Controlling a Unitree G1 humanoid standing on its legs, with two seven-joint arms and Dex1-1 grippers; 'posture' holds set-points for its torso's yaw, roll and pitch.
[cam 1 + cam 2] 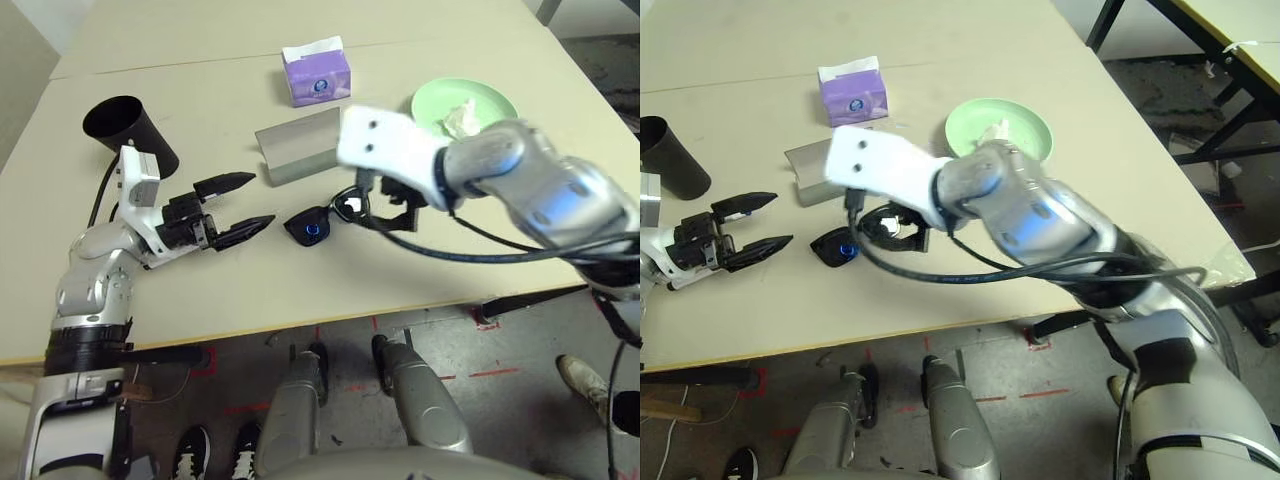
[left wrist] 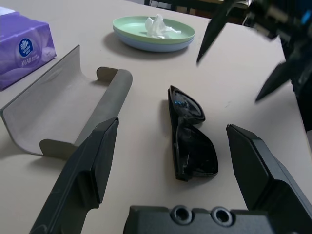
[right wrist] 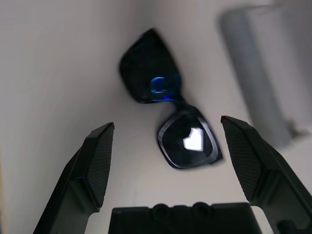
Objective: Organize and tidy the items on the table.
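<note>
Plainly, our left wrist view shows a blue plate under the green plate, which hides it in the eye views; those show our black cup. The black sunglasses lie on the table, between our left gripper and right gripper, both with jaws apart.

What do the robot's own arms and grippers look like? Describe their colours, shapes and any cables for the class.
Both arms are silver, with rounded, jointed segments and black bands. Each has a white wrist piece; the right arm's shows two dark dots. Black cables run along the arms. The left gripper and right gripper are black, each with two tapering, pointed fingers.
</note>
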